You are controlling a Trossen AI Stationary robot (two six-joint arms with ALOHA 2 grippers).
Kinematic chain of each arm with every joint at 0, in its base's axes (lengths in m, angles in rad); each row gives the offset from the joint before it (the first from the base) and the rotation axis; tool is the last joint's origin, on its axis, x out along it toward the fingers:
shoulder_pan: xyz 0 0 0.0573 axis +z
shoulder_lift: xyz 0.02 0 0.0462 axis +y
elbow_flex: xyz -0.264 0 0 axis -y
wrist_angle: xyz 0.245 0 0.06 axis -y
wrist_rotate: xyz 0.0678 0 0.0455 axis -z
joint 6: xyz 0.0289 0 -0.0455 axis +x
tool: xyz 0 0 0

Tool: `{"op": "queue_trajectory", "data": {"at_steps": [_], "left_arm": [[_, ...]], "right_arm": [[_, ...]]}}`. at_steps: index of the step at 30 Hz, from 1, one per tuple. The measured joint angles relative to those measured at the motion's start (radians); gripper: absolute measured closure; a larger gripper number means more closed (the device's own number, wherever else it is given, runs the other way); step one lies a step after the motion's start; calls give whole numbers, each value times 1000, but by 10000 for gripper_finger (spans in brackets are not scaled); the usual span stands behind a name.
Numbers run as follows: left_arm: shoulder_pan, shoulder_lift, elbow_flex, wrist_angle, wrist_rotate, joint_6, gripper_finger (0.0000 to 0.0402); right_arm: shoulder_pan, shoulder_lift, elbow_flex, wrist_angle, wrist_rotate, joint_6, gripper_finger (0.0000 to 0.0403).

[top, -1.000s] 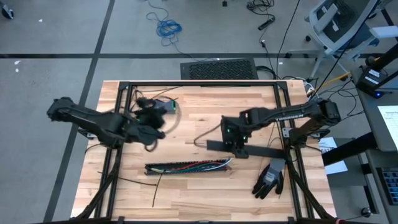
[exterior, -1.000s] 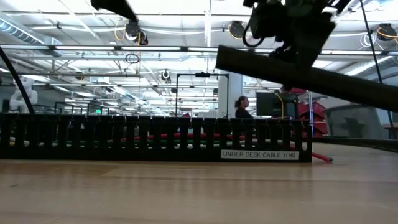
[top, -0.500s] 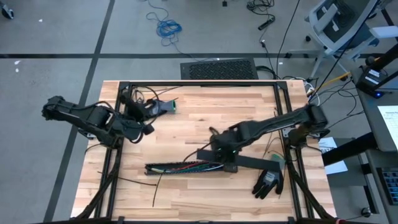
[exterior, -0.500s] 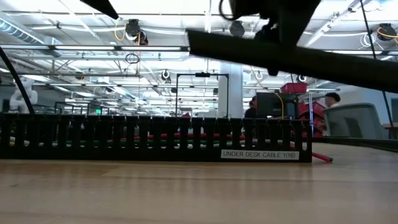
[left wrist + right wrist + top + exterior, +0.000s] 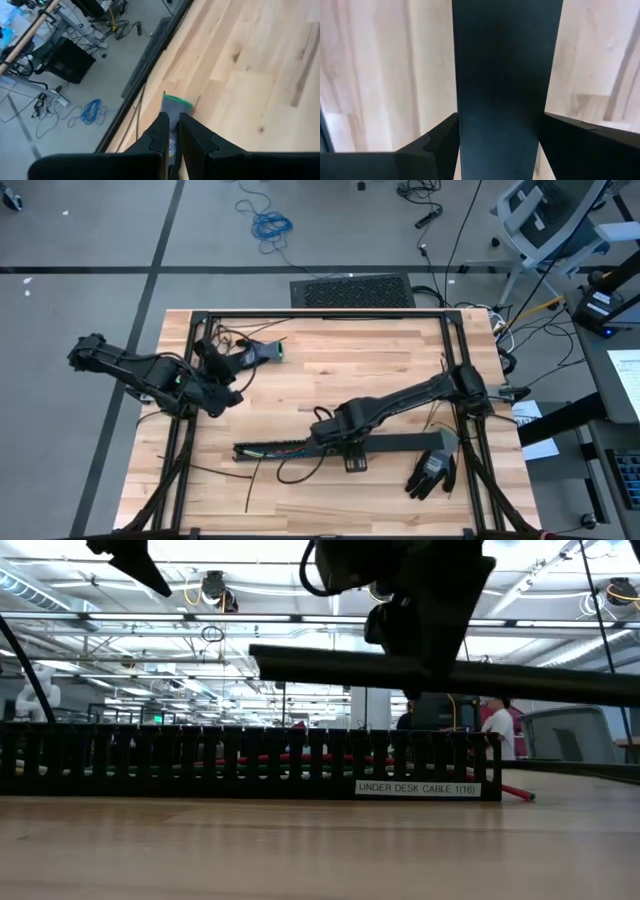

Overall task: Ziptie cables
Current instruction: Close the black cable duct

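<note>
The cables (image 5: 300, 446), red and green wires among them, lie inside a black slotted duct (image 5: 275, 451) near the table's front; the low view shows them through the slots (image 5: 250, 762). My right gripper (image 5: 350, 445) hangs over the duct's right end, shut on a long flat black bar (image 5: 410, 442), which runs level above the duct (image 5: 320, 662). My left gripper (image 5: 228, 396) hovers at the table's left, shut and empty. Its fingers (image 5: 161, 131) point at a green-edged glove (image 5: 176, 102) lying on the table. My right gripper pinches the bar between its two fingers (image 5: 440, 140), one on each long edge (image 5: 462, 125), nearer the bar's left end than its right. The fingers come from above, point down and lie across the bar. The bar is level and lifted clear of the duct and the table.
A black glove (image 5: 432, 470) lies near the front right corner. Thin black strips (image 5: 252, 485) lie in front of the duct. The green-edged glove (image 5: 268, 351) and loose wires sit at the far left. A black frame (image 5: 320, 315) edges the table.
My right gripper has carried the bar from the table's middle right toward the near left, until it hangs over the duct's right end. The bar has stayed clear of the table. My left gripper has drawn back a little toward the left edge and rolled.
</note>
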Motion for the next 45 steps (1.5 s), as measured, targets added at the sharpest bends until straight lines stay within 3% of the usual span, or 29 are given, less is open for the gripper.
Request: {"op": "queue_trajectory", "data": {"at_steps": [38,45], "left_arm": [[-12,50,0,33,10,-53,360],[-12,50,0,32,10,-53,360]], "right_arm": [[-19,68,-12,126,-24,-63,191],[-20,69,-12,172,23,-67,188]]}}
